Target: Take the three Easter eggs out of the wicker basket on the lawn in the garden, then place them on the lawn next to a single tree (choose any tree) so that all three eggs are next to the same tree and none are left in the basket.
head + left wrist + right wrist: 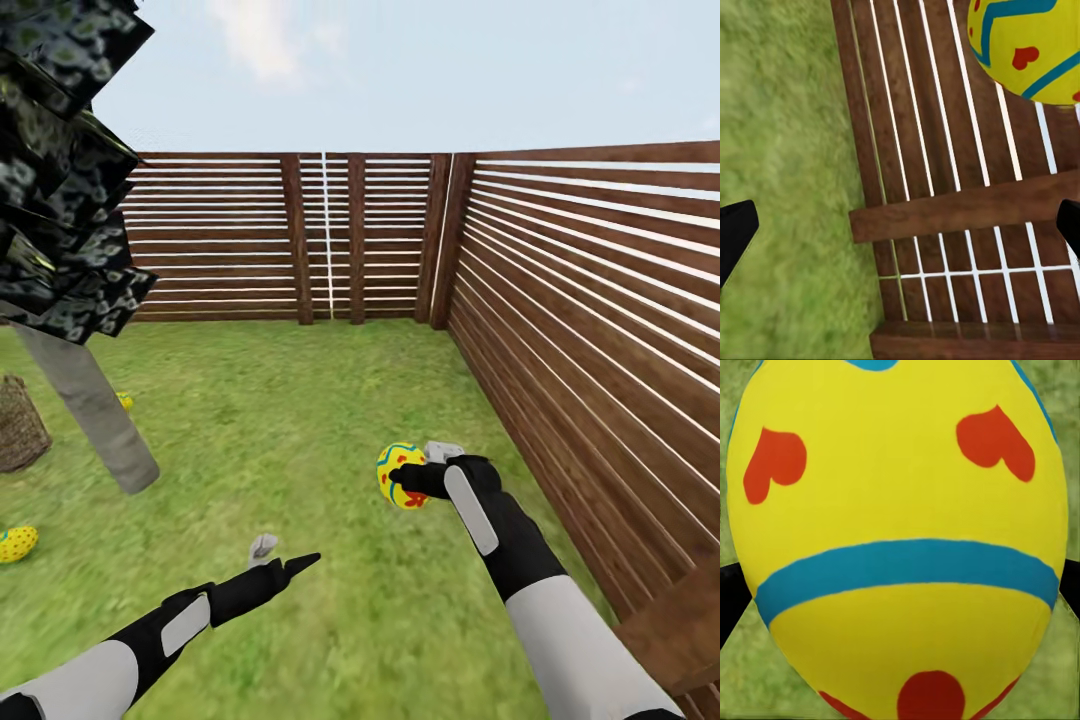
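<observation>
A yellow Easter egg [400, 476] is gripped between the fingers of the right claw [412, 478] and is held above the lawn [330, 420], near the wooden fence [590, 330]. The left claw [285, 562] is held open and empty, well apart from that egg, its dark fingertips [735, 232] spread wide. A second egg [16, 543] is seen on the grass far beside the left claw, near the tree [95, 410] and the wicker basket [18, 425]. A third egg [124, 401] is partly hidden behind the trunk.
</observation>
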Controlling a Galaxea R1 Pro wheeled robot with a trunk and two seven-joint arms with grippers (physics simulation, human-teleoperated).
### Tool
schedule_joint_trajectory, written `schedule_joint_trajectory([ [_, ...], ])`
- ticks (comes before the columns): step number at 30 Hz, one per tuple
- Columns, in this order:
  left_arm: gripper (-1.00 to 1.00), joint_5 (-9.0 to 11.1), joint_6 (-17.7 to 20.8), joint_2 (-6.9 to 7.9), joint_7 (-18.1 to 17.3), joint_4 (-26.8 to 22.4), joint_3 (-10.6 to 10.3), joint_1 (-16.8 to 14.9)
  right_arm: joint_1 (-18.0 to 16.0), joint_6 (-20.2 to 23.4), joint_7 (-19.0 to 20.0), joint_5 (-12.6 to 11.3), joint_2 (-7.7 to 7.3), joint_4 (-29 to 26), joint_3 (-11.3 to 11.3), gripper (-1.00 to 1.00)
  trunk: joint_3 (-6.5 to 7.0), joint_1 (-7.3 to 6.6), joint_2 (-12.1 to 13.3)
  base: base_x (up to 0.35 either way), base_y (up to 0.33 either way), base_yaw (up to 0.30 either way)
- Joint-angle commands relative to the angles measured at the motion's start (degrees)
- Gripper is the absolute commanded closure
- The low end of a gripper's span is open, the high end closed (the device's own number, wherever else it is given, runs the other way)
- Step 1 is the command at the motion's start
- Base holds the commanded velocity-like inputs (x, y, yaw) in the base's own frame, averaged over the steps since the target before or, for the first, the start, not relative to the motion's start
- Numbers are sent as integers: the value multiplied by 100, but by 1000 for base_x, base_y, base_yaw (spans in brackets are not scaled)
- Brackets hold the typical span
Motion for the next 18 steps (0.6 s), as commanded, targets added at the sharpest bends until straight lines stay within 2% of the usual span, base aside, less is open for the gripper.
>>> schedule_joint_trajectory([
  [1, -100, 60, 59, 2, -12, -1, -28, -6, -4, 11, -60, -49, -3, -9, 159, 100, -1, 3, -3, 292, -200, 260],
  [4, -100, 60, 59, 2, -12, -1, -28, -6, -5, 10, -61, -51, -3, -11, 270, 100, 12, 3, -3, 292, -200, 264],
  [14, -100, 60, 59, 2, -12, -1, -28, -6, -3, 9, -61, -51, -3, -5, 276, 100, 55, 3, -3, 289, -200, 265],
  [18, -100, 60, 54, 8, -12, -1, -28, -6, -2, 9, -58, -51, -3, 0, 276, 100, 73, 3, -3, 146, -123, 265],
])
